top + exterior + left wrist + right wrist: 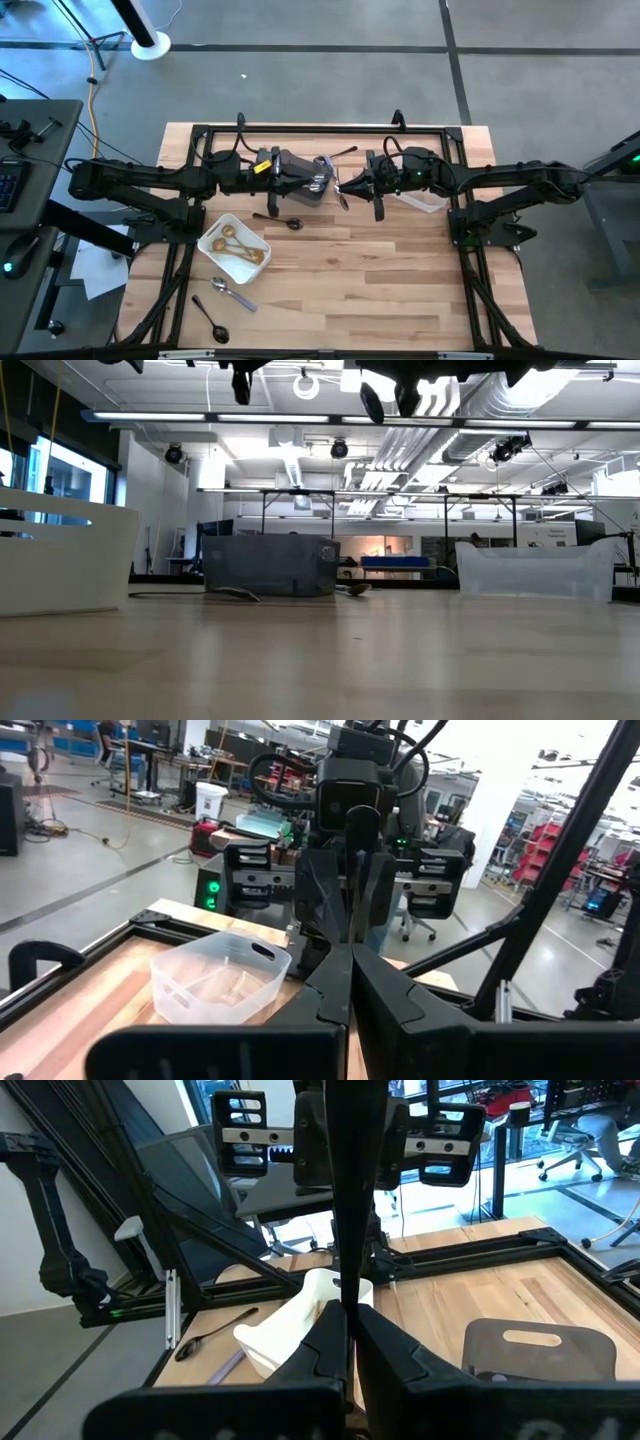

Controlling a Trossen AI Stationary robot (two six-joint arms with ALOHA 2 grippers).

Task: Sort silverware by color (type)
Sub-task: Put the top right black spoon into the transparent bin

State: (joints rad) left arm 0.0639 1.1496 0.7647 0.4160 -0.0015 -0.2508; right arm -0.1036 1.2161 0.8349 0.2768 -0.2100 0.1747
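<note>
Both arms hang level over the table's far middle, tip to tip, clear of the tabletop. My left gripper (330, 184) (350, 975) is shut above the grey bin (300, 176) and holds nothing. My right gripper (346, 188) (350, 1325) is shut and holds a spoon, beside the clear tub (422, 201). Three gold spoons (238, 247) lie in the white tray (212, 234). A black spoon (281, 221) lies flat on the table before the bin. A silver spoon (233, 293) and another black spoon (211, 318) lie near the front left. A black piece (343, 153) lies behind the bin.
A black frame (200, 131) runs round the table's edges. In the low view the white tray (60, 560) stands at the left, the grey bin (270, 565) in the middle and the clear tub (535, 570) at the right. Bare wood fills the near right half.
</note>
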